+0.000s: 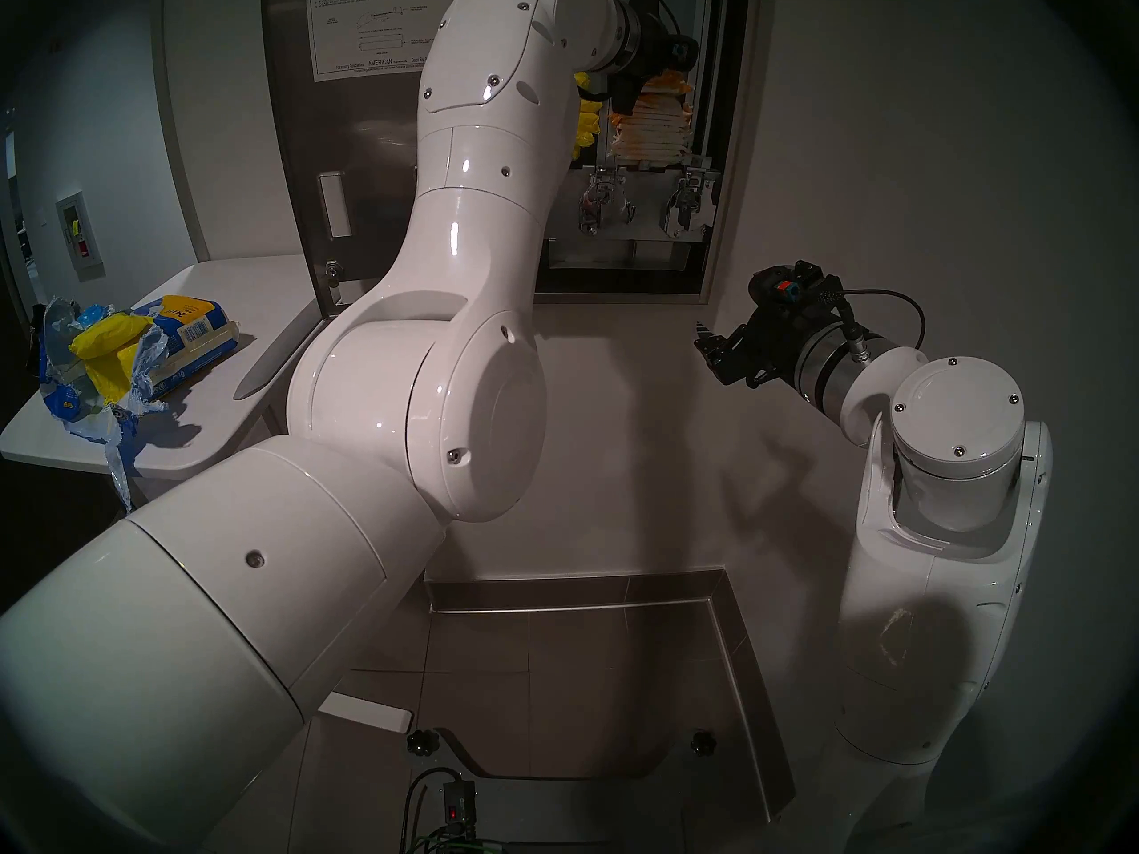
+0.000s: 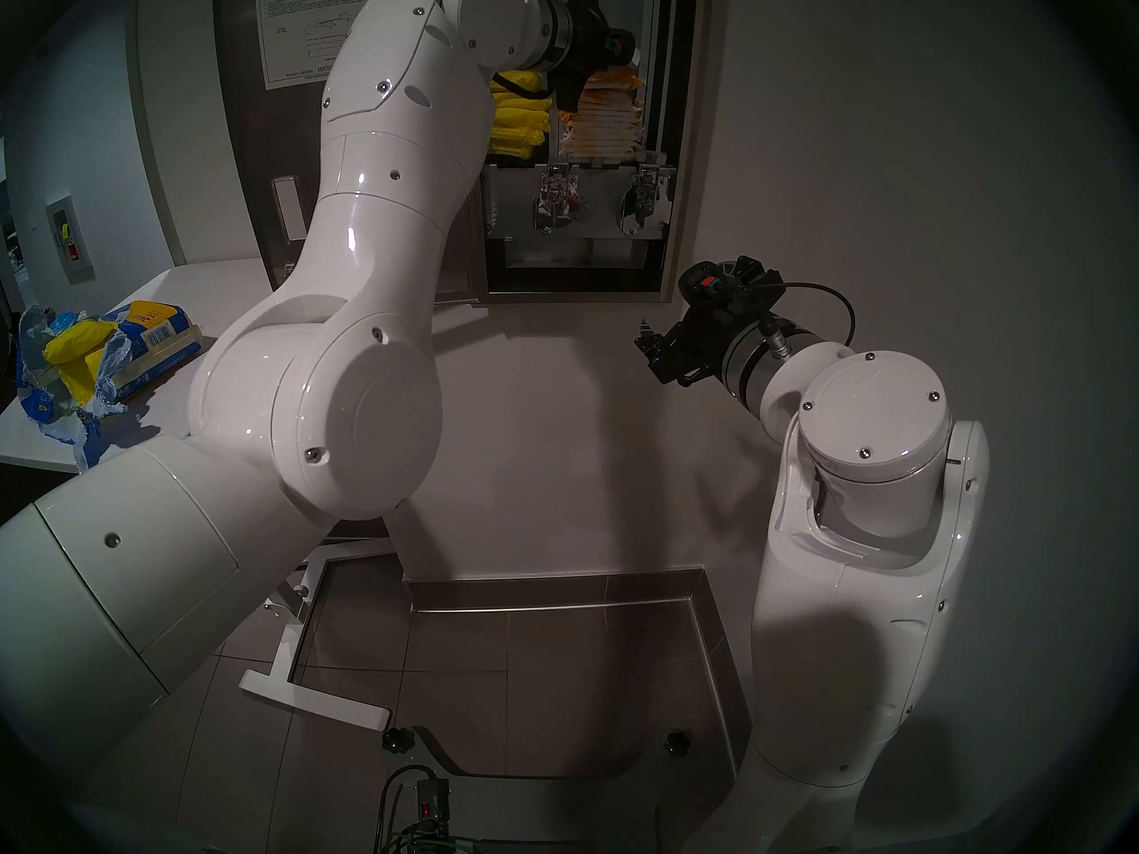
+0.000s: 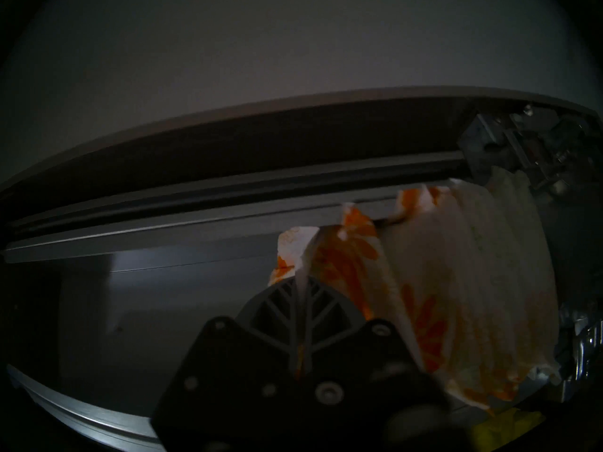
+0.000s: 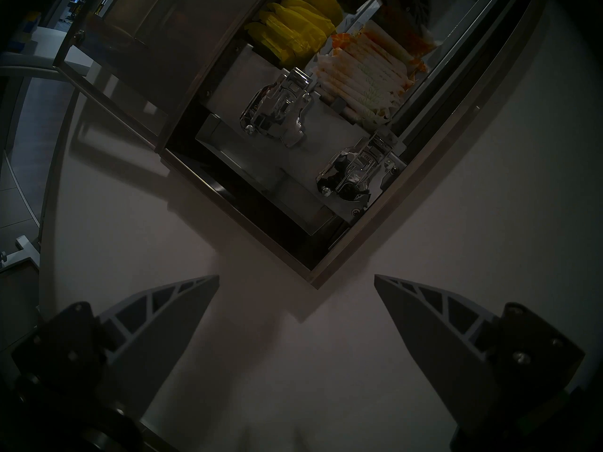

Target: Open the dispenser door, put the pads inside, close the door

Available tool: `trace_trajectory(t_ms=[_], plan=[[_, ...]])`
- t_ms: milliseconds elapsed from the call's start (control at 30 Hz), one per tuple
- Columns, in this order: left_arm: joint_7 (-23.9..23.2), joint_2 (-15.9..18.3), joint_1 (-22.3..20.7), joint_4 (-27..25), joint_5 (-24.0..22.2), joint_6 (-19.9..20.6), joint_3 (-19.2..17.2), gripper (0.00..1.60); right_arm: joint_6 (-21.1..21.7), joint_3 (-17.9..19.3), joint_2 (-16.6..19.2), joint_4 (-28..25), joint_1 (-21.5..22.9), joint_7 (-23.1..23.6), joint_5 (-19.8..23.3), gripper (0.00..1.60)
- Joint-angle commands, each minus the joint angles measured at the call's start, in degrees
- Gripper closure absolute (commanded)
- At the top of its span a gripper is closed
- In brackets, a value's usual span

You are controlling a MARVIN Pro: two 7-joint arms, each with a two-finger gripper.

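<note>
**Left gripper clamped on a daisy-print pad inside the open dispenser**

Nearest the head camera, the right gripper [image 4: 296, 280] hung before the bare white wall below the cabinet, its two grey ribbed fingers spread wide with nothing between them.

Off to the left, a small white table [image 1: 246, 292] carried a torn blue-and-yellow plastic bag [image 1: 179, 347] with yellow packets spilling from it; the print on the bag was too small to read.

Farther in, the dispenser door [image 1: 363, 156] stood swung open to the left, its back facing the room. The white instruction sheet [image 1: 363, 27] on it bore a red "ASI" mark at the top and the word "AMERICAN" in the bottom line; the remaining text was not legible.

Inside the cabinet, two chrome lever mechanisms sat side by side, and the right one [image 4: 354, 174] was stamped "FREE". Above them, yellow wrapped packets [image 4: 293, 30] filled the left column, and the pads [image 4: 365, 79], white with orange flowers, were stacked in the right column.

Deepest in, the left gripper [image 3: 301, 278] was at the top of that stack, its fingers pressed together on the edge of one flowered pad [image 3: 290, 255], which lay just beside the stacked ones.
</note>
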Motion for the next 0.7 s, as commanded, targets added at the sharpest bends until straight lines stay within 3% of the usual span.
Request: trace_trajectory(t_ms=[0,667], plan=[[1.9,1.1,-3.3,0.3,0.3,0.4,-0.4,1.6,0.1,-0.1,0.0,-1.7,1.1,-0.6,0.0,0.0],[5.5,-1.6,-4.0,1.4,-1.8,1.6,-1.9,1.6,0.1,-0.1,0.0,-1.7,1.1,-0.5,0.0,0.0]])
